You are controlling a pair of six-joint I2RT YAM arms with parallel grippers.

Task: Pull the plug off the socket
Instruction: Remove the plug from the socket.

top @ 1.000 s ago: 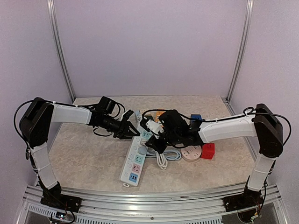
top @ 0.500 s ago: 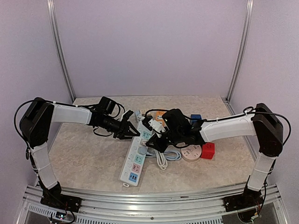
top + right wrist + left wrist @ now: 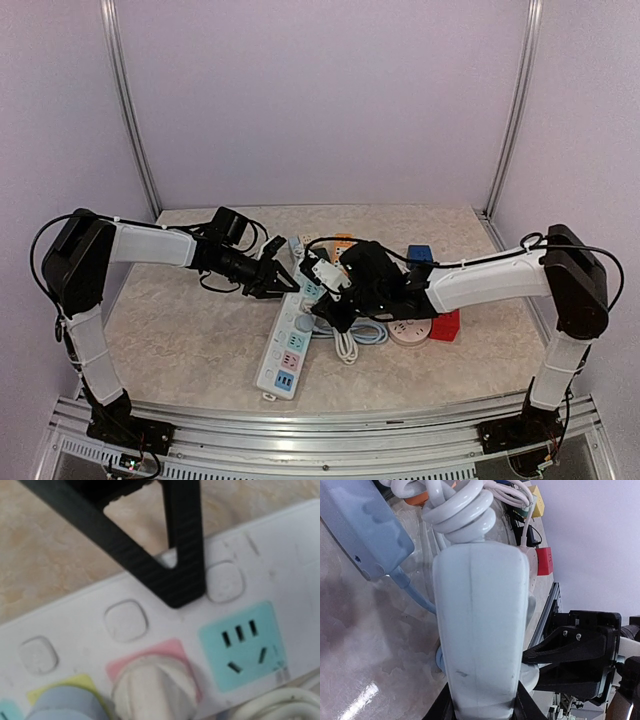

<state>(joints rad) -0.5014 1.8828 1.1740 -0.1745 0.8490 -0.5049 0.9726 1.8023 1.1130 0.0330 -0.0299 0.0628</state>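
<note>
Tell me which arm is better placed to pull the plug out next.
Right. The right gripper is shut on the white plug seated in the power strip; the left gripper is clamped on the strip's end, bracing it.

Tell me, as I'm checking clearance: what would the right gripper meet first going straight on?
Probably the white power strip, at the pink socket under the plug it holds; the right gripper looks nearly on it.

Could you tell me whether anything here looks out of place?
No: the right gripper is shut on the white plug in the pink socket.
</note>
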